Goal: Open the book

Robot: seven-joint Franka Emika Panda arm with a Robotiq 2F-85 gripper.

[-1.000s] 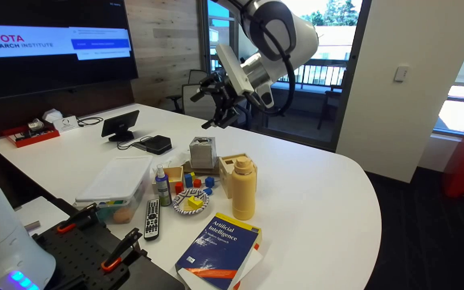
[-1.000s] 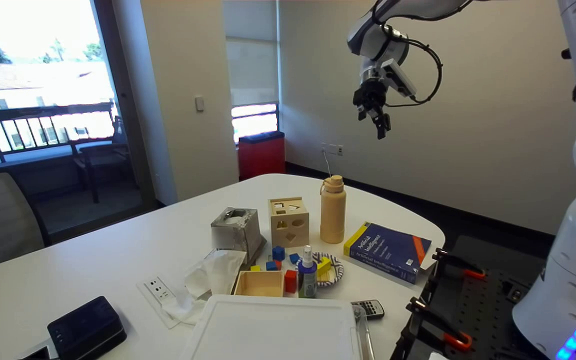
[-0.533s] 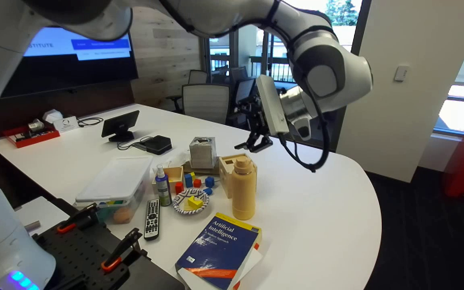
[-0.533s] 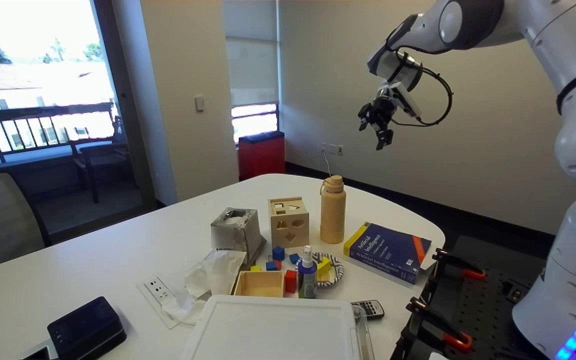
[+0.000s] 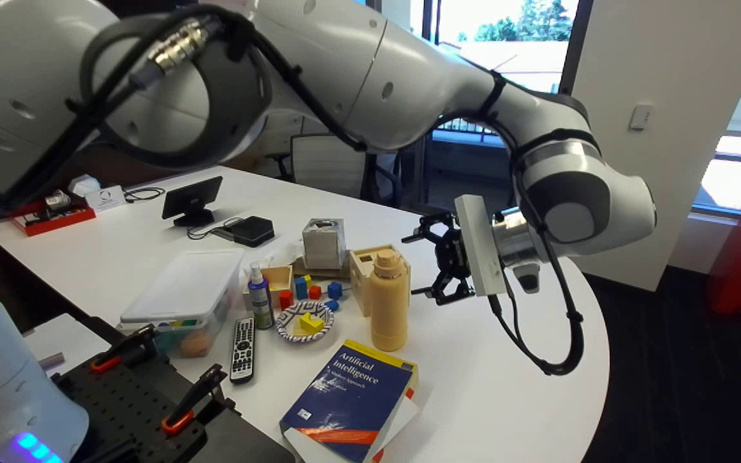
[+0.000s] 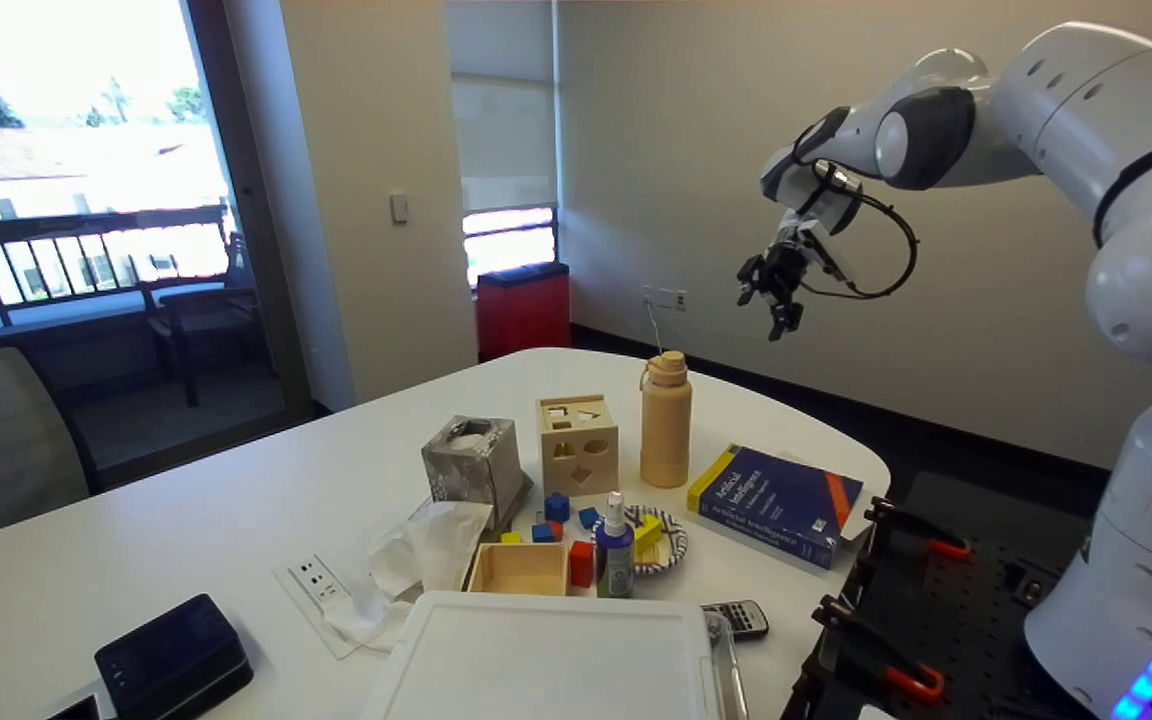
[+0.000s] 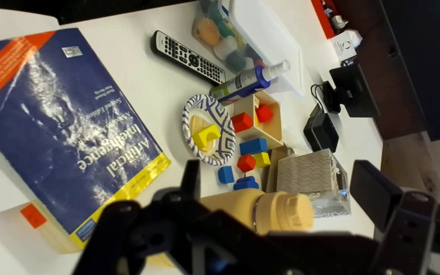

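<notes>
1. As my gripper (image 5: 411,265) hangs in the air, higher than the table (image 5: 512,373), its two fingers (image 7: 374,193) stand spread wide apart.
2. I have the wrist (image 5: 615,199) bent sharply, the gripper folded back beneath the forearm (image 5: 409,71) in an exterior view.
3. Behind it, the arm (image 6: 1076,100) stands tall from its base (image 6: 1136,560), bends high up and slopes down to that wrist.
4. Upright near the fingers is the tan bottle (image 6: 666,430); in an exterior view a gap separates them.
5. Near the bottle I find the book (image 5: 351,399), closed, cover up, something white (image 5: 404,415) peeking out beneath.
6. Farther out, the patterned bowl (image 7: 225,147) cradles a yellow block (image 7: 206,136), and the remote (image 7: 191,59) lies nearby.
</notes>
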